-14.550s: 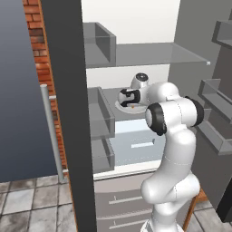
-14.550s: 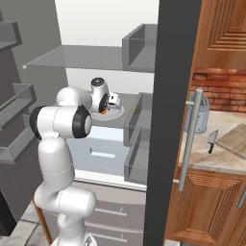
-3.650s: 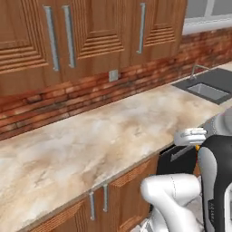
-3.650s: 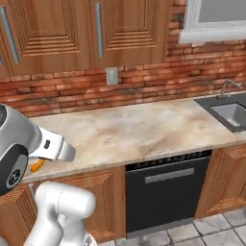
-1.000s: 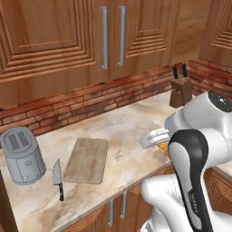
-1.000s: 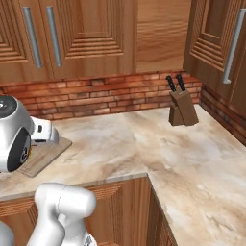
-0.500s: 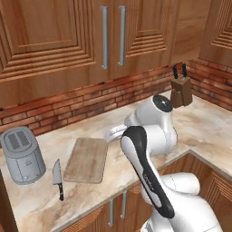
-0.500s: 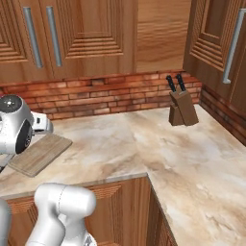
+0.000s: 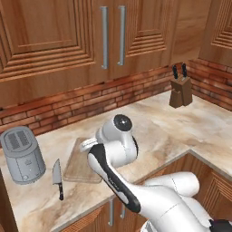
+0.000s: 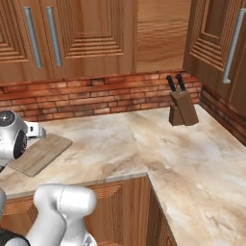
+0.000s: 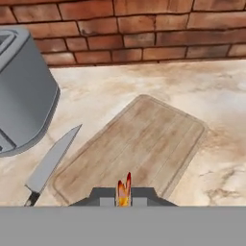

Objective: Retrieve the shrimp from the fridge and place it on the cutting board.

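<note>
arm: glossy white rounded links | joints: dark grey/black caps | hand [image 11: 124, 196]: dark tips

A tiny orange-yellow shrimp [image 11: 124, 190] is seen at the bottom centre of the hand view, pinched between the two dark finger tips of the hand [image 11: 124, 198]. A flat, light-brown wooden cutting board [image 11: 134, 150] with rounded corners is laid diagonally across the middle of that view, on the marbled counter [image 11: 144, 86].

matt wooden cutting board [image 11: 139, 146]; marbled stone counter [image 11: 144, 86]; dull grey metal toaster [image 11: 21, 91].
</note>
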### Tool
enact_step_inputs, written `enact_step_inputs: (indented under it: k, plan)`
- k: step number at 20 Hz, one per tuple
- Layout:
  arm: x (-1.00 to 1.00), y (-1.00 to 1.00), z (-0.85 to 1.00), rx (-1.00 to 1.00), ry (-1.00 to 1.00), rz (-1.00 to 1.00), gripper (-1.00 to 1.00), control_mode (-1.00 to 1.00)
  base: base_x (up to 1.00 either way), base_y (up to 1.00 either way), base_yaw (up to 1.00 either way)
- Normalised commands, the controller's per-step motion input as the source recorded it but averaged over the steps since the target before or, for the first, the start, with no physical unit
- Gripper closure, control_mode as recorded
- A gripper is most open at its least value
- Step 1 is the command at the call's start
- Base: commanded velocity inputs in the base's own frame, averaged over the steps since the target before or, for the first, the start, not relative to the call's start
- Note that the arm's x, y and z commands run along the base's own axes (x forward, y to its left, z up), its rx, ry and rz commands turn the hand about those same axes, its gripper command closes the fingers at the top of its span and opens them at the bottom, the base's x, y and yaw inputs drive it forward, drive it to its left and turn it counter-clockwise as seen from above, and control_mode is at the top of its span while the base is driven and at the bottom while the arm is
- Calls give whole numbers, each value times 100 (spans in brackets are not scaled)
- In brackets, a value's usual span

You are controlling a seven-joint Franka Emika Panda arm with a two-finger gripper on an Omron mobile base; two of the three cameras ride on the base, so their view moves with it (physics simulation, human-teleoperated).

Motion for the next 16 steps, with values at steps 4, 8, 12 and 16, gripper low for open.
enact_step_inputs:
  k: [4,8,12,16]
  plan:
    - [74,32,-32,0,-12,0,-100,-100,0,0,0]
    - [24,0,0,0,3,-1,-100,-100,0,0,0]
    - [-6,0,25,0,16,0,-100,-100,0,0,0]
    - [-74,-7,78,5,26,0,-100,-100,0,0,0]
